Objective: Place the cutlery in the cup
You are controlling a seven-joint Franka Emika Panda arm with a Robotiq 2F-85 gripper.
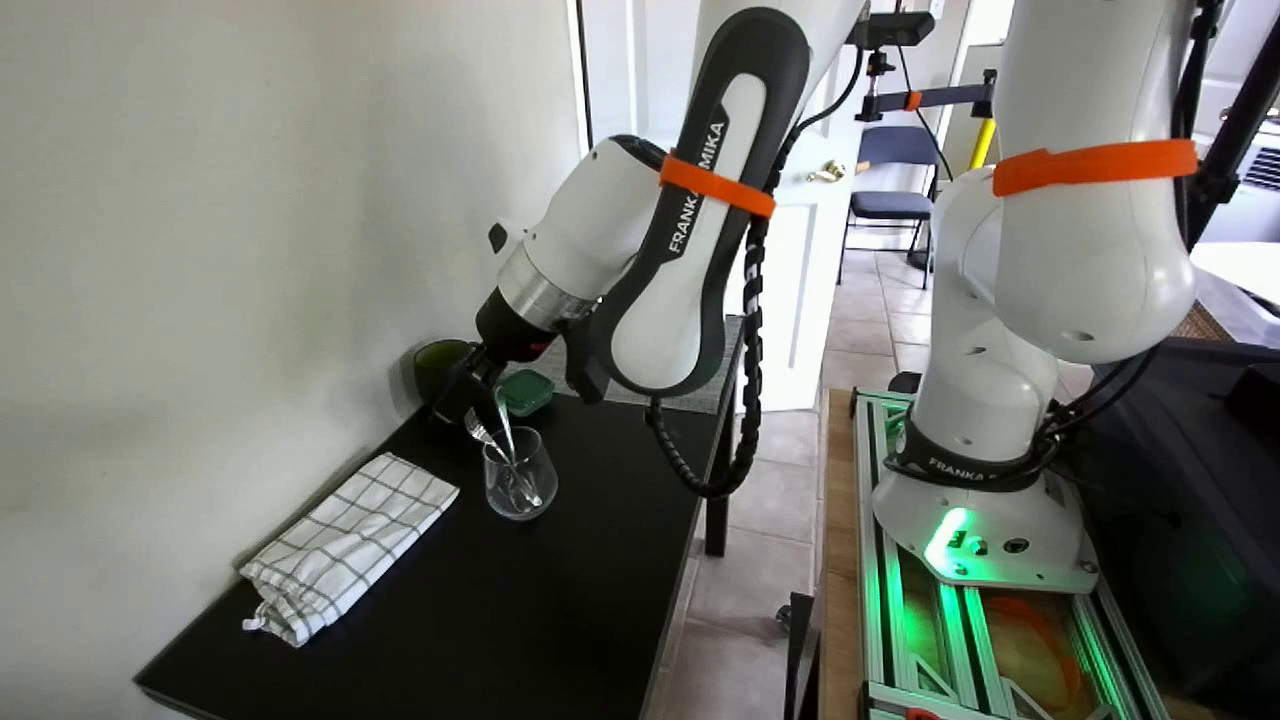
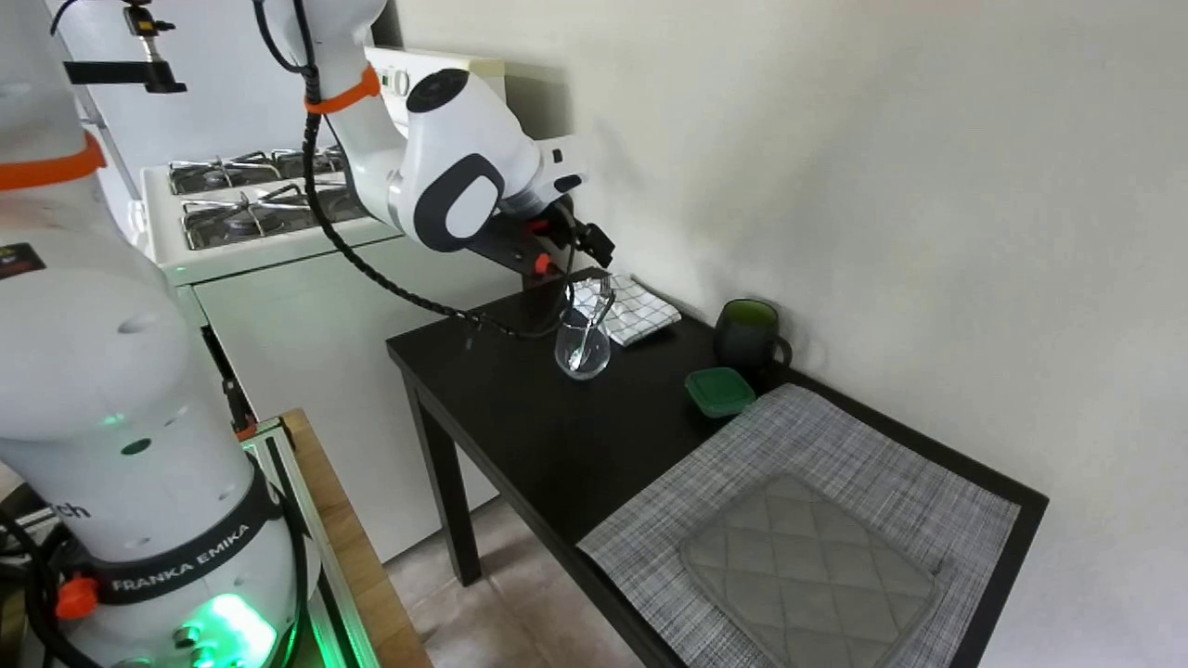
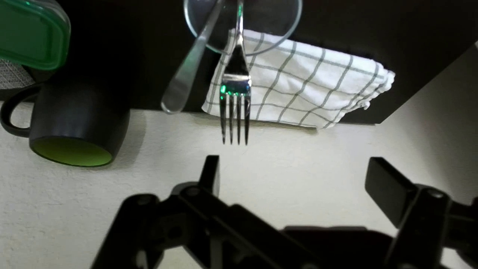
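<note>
End effector (image 3: pixel 293 173) spread wide, fork (image 3: pixel 236 78) and second utensil (image 3: pixel 191 63) leaning in clear glass (image 1: pixel 542 468), dark mug (image 3: pixel 80 116) near green-lidded container (image 2: pixel 719 391)

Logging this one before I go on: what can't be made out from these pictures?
Lower ends of the fork and other utensil: cut off by the top edge in the wrist view; small and blurred through the glass in both exterior views, so the utensil's kind is unclear.
Inner bottom of the mug: hidden by its own wall in all three views.
Inside of the container: covered by its green top in both exterior views.
</note>
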